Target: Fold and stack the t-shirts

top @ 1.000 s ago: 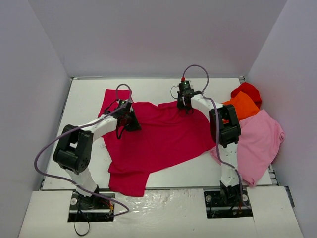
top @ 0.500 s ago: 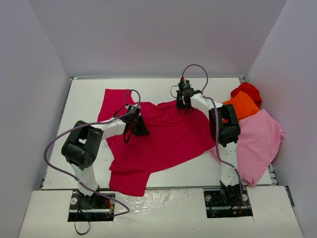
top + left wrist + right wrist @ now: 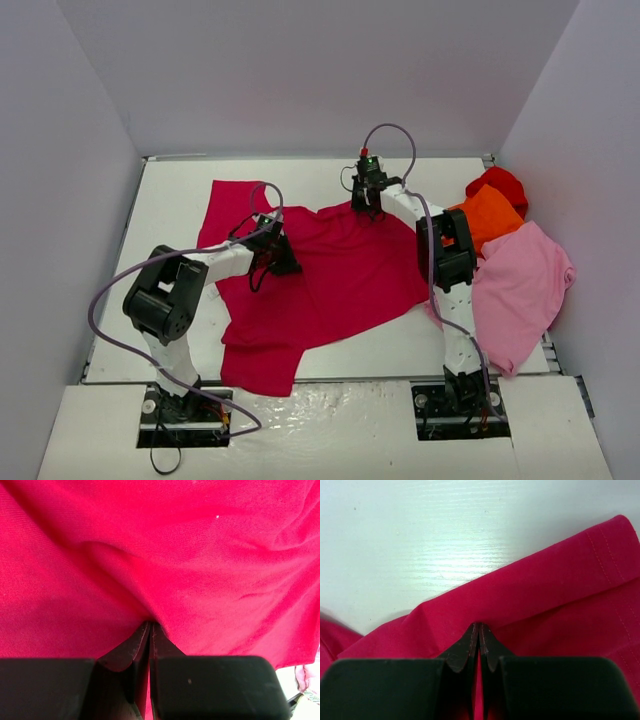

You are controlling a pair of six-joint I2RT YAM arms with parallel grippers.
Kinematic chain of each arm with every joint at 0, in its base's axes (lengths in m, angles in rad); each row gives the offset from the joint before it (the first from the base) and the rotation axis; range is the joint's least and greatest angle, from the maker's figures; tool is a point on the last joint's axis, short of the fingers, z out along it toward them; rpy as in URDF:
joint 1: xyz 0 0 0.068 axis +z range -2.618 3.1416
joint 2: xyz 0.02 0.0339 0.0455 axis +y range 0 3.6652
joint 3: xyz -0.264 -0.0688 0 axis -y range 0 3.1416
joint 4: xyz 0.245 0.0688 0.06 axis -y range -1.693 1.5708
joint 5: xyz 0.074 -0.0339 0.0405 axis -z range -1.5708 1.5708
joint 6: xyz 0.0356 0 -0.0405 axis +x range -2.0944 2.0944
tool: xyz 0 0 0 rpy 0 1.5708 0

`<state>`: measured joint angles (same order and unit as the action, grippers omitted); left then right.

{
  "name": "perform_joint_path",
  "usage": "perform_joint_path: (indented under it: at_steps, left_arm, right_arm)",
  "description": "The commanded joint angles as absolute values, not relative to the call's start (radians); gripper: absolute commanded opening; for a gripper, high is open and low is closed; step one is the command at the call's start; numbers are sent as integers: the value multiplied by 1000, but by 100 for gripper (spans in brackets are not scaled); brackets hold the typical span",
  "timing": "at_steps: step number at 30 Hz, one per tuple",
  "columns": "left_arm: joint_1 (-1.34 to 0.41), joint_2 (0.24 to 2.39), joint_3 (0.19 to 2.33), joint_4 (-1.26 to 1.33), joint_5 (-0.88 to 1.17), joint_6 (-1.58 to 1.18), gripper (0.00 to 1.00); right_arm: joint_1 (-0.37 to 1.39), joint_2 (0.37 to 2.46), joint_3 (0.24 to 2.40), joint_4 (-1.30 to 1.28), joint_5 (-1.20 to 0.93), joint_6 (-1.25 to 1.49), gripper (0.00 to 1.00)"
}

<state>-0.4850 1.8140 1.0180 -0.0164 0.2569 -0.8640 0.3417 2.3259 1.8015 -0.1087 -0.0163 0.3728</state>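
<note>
1. The crimson-magenta t-shirt (image 3: 335,275) lies spread and rumpled across the middle of the white table (image 3: 170,210). One sleeve reaches toward the far left, and a loose flap hangs toward the near edge.
2. The left gripper (image 3: 151,625) is down on the left half of this shirt, inside its outline rather than at a hem. Cloth surrounds it on every side in the overhead view.
3. In the left wrist view its two dark fingers (image 3: 127,655) are pressed together. A ridge of the crimson cloth is gathered up at their tips, and red fabric shows in the slit between them, so it is pinching the shirt.
4. The right gripper (image 3: 479,625) sits at the far edge of the same shirt, near the middle of the table's far side.
5. In the right wrist view its fingers are also pressed together on the shirt's folded edge. Red cloth shows in the narrow slit between them, and bare table lies just beyond the tips. A stitched hem runs off to the right.
6. The shirt stretches between the two grippers and toward the arm bases, with the right arm's forearm passing over its right part.
7. At the right side of the table a light pink t-shirt (image 3: 520,290) lies partly spread. An orange t-shirt (image 3: 492,213) is bunched beyond it, and a bright red t-shirt (image 3: 500,184) lies farthest back. All three are apart from both grippers.
</note>
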Motion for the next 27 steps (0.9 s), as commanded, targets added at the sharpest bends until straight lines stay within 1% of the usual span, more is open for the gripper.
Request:
perform_joint_path:
  at_steps: [1, 9, 14, 21, 27]
  left_arm:
    - [-495, 1786, 1006, -38, 235, -861, 0]
    - [-497, 1796, 1005, -38, 241, -856, 0]
    - [-498, 1796, 1001, -37, 241, -858, 0]
    - [-499, 1786, 985, -37, 238, -853, 0]
    - [-499, 1799, 981, -38, 246, -848, 0]
  right_arm:
    - [328, 2302, 1837, -104, -33, 377, 0]
    - [333, 2242, 1754, -101, -50, 383, 0]
    - [341, 2240, 1748, -98, -41, 380, 0]
    - [339, 2334, 1879, -69, 50, 364, 0]
    - [340, 2400, 1990, 69, 80, 330, 0]
